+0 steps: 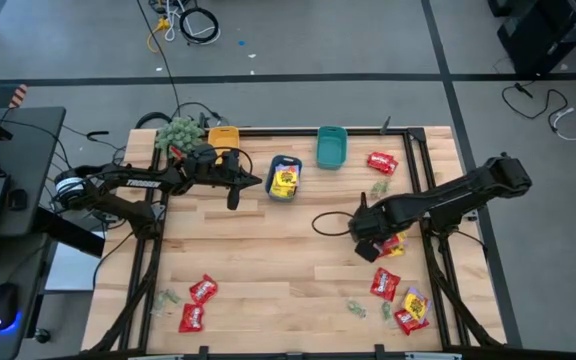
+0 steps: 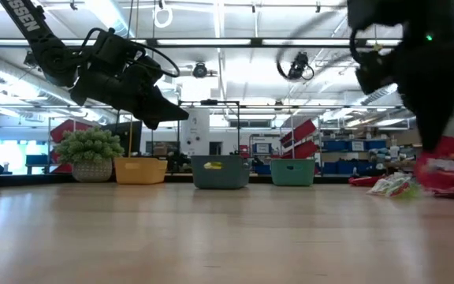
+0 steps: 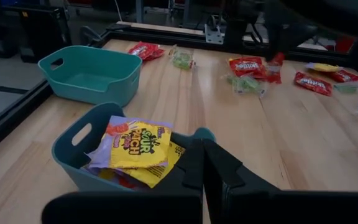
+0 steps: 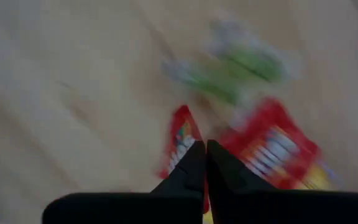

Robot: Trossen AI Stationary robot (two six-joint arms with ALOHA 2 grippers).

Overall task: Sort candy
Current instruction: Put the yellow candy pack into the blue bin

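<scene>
Your right gripper [image 4: 205, 144] is pinched tight on a red candy packet [image 4: 180, 144] lying on the table's [image 1: 288, 250] right side; lift straight up so neighbouring packets stay put. The left gripper [image 3: 202, 163] waits closed, empty, beside the blue bin [image 3: 73, 155].

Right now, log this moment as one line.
left gripper: shut, empty, by blue bin | right gripper: shut on red candy
</scene>
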